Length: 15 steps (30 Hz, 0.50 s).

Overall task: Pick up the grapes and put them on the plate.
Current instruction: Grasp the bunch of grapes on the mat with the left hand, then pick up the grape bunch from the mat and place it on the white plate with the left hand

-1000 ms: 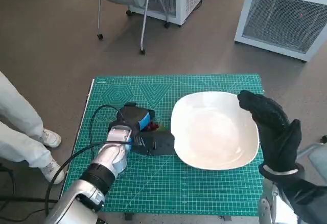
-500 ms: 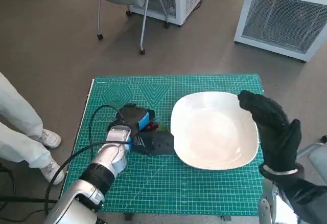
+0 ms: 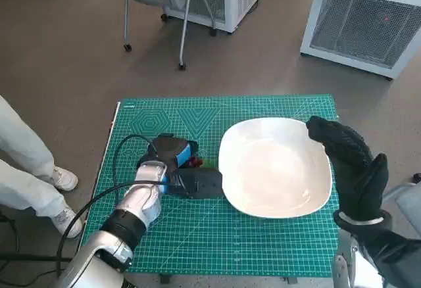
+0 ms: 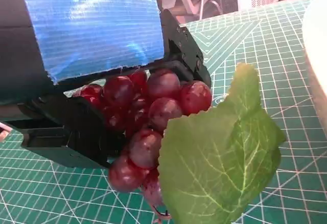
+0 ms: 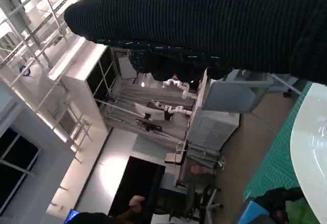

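On the green cutting mat (image 3: 197, 235), just beside the near-left rim of the white plate (image 3: 276, 169), I see my left hand (image 3: 172, 158) wrapped around the grapes (image 3: 195, 162). From the left wrist camera the red bunch (image 4: 145, 116) sits pinched between the black fingers (image 4: 76, 132), with its green leaf (image 4: 219, 168) hanging free over the mat and the plate's edge showing at the picture's side. I cannot tell from any view whether the bunch is touching the mat or is lifted a little off it.

Compared with a second ago, very little differs: the left hand and the grapes sit about where they were, beside the plate and not on it. The whole head picture has slid a touch, which I read as the camera moving and not the things on the table.

My right hand (image 3: 352, 163), in its black glove, is raised over the far-right part of the plate with its fingers together and extended, holding nothing; it has kept the same pose throughout. The right wrist camera shows the glove (image 5: 214, 24) as a dark band and a sliver of the plate (image 5: 309, 147).

A person's pale trouser legs and white shoes (image 3: 62, 199) stand at the left of the table.
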Each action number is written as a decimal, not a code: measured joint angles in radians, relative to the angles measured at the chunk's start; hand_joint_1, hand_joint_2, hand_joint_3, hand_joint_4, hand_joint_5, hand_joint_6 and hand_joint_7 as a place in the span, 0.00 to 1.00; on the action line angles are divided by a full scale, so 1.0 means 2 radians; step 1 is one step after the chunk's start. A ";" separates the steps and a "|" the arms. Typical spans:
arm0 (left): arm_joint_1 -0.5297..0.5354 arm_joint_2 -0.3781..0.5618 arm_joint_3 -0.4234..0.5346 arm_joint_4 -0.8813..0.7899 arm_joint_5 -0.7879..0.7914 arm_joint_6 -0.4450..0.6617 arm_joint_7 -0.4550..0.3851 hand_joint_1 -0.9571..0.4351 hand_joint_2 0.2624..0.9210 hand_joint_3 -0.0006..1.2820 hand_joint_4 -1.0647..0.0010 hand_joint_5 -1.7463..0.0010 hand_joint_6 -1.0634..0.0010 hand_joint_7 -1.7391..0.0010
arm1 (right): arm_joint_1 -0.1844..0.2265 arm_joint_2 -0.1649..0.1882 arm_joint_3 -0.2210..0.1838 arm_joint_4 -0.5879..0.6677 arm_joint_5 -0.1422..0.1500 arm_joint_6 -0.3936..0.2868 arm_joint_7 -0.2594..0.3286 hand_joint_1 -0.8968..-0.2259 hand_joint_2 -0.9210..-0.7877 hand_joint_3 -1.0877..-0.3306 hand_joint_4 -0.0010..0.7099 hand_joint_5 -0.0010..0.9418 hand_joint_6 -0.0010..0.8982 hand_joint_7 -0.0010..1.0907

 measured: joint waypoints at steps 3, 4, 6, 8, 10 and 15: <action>0.001 0.004 0.002 -0.009 -0.001 0.002 -0.003 0.88 1.00 0.25 0.63 0.12 0.39 0.75 | 0.000 0.001 0.000 0.001 0.000 -0.001 0.000 0.63 0.00 0.70 0.92 0.01 0.27 0.76; 0.001 0.006 0.002 -0.013 -0.001 0.003 -0.004 0.84 1.00 0.25 0.63 0.13 0.44 0.62 | -0.001 0.001 0.000 0.002 0.001 -0.001 0.000 0.63 0.00 0.70 0.92 0.01 0.27 0.76; 0.002 0.008 0.004 -0.021 -0.001 0.006 -0.006 0.76 1.00 0.25 0.64 0.14 0.55 0.39 | -0.001 0.001 0.000 0.002 0.001 -0.001 0.000 0.63 0.00 0.70 0.92 0.01 0.27 0.76; 0.004 0.011 0.006 -0.029 -0.001 0.008 -0.008 0.72 1.00 0.25 0.65 0.15 0.60 0.26 | -0.001 0.001 0.000 0.003 0.001 -0.001 0.001 0.63 0.00 0.70 0.92 0.01 0.27 0.76; 0.007 0.014 0.008 -0.040 -0.001 0.011 -0.011 0.71 1.00 0.24 0.64 0.15 0.62 0.22 | -0.002 0.002 0.001 0.003 0.001 -0.001 0.001 0.63 0.00 0.70 0.92 0.01 0.27 0.76; 0.022 0.028 0.012 -0.085 -0.001 0.023 -0.023 0.69 1.00 0.22 0.60 0.13 0.58 0.27 | -0.002 0.002 0.001 0.004 0.001 -0.002 0.001 0.63 0.00 0.70 0.92 0.01 0.27 0.75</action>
